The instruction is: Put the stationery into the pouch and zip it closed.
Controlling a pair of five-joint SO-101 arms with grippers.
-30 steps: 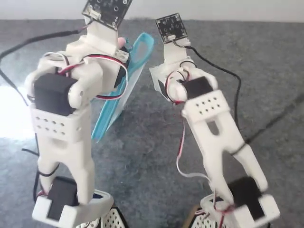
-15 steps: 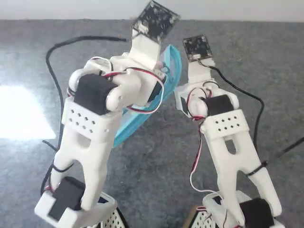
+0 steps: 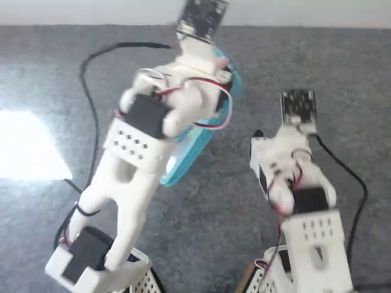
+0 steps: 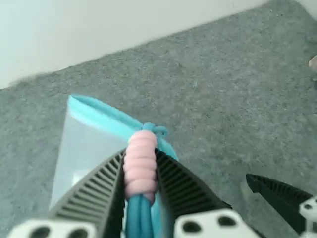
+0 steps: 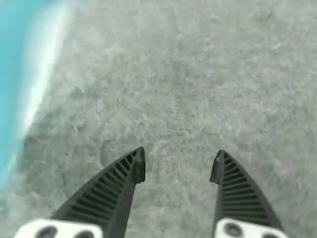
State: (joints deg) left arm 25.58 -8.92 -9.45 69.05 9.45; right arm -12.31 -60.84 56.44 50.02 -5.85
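Left gripper (image 4: 140,157) clamped on pink ribbed tab (image 4: 141,158) of pouch (image 4: 86,144); right gripper (image 5: 178,166) spread, empty.
Pouch looks light, floppy, slick; best hold likely teal zip edge (image 4: 99,111).

My left arm (image 3: 131,177) and right arm (image 3: 311,238): white printed shells, black servo blocks (image 3: 146,116), perforated plates (image 3: 131,141). Red, white and black wires (image 3: 214,122) loop at the joints; black cables (image 3: 91,67) trail off. A dark circuit board (image 3: 204,12) caps each wrist. My fingers (image 5: 119,191) are black, ribbed and tapering, set in white mounts (image 5: 257,225) with round screw holes (image 5: 233,229).
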